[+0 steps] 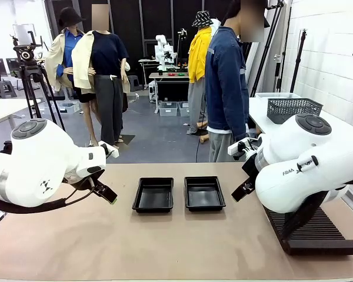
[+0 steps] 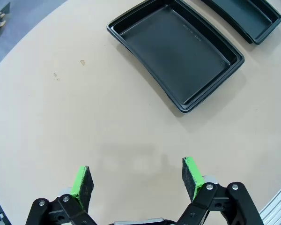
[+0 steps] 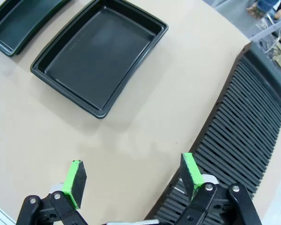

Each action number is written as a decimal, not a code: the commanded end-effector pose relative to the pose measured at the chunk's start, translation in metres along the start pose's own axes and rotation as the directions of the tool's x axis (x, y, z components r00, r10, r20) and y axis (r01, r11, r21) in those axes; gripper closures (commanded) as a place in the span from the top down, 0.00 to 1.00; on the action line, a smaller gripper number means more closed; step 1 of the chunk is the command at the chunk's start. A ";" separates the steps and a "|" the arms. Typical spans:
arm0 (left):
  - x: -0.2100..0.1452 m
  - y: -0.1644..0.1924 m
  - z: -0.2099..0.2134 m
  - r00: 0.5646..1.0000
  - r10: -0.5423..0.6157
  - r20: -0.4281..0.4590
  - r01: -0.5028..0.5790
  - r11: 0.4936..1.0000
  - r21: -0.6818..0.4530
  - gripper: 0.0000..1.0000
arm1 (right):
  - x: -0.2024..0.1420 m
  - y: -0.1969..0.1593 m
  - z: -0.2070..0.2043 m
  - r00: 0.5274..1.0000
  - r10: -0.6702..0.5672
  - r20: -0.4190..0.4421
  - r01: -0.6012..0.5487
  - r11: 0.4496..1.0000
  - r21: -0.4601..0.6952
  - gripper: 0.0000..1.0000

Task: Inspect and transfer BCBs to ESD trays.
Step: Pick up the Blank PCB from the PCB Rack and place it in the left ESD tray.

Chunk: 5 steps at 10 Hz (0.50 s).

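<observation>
- Front view looks across the beige tabletop point(image 1: 176, 247) from the robot's side.
- Both wrist views look down closely, sharing two shallow black rectangular plastic trays point(image 2: 178, 51).

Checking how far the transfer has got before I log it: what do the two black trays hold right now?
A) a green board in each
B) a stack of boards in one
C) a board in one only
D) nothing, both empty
D: the tray nearer the left arm and the tray nearer the right arm both show bare black floors, nothing lying in either.
</observation>
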State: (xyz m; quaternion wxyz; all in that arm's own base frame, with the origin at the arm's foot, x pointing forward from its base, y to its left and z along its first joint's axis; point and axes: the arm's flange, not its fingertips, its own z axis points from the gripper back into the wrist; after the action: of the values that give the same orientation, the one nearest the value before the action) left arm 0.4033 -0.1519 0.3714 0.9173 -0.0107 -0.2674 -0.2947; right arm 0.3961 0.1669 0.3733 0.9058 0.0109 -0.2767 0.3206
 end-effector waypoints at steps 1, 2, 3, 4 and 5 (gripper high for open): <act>0.000 0.001 0.000 1.000 0.001 0.000 -0.001 1.000 0.000 1.00 | 0.000 0.000 0.000 1.000 0.000 0.000 0.000 1.000 0.000 1.00; 0.000 0.001 0.000 1.000 0.001 0.000 -0.001 1.000 0.000 1.00 | 0.000 0.000 0.000 1.000 0.000 0.000 0.000 1.000 0.000 1.00; 0.000 0.001 0.000 1.000 0.001 0.000 -0.001 1.000 0.000 1.00 | 0.000 0.000 0.000 1.000 0.000 0.000 0.000 1.000 0.000 1.00; 0.000 0.001 0.000 1.000 0.001 0.000 -0.001 1.000 0.000 1.00 | 0.000 0.000 0.000 1.000 0.000 0.000 0.000 1.000 0.000 1.00; 0.000 0.001 0.000 1.000 0.001 0.000 -0.001 1.000 0.000 1.00 | 0.000 0.000 0.000 1.000 0.000 0.000 0.000 1.000 0.000 1.00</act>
State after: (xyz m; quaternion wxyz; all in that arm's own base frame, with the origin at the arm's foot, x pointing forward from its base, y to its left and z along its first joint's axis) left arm 0.4033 -0.1521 0.3714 0.9173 -0.0107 -0.2674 -0.2949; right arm 0.3961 0.1669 0.3733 0.9058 0.0109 -0.2767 0.3206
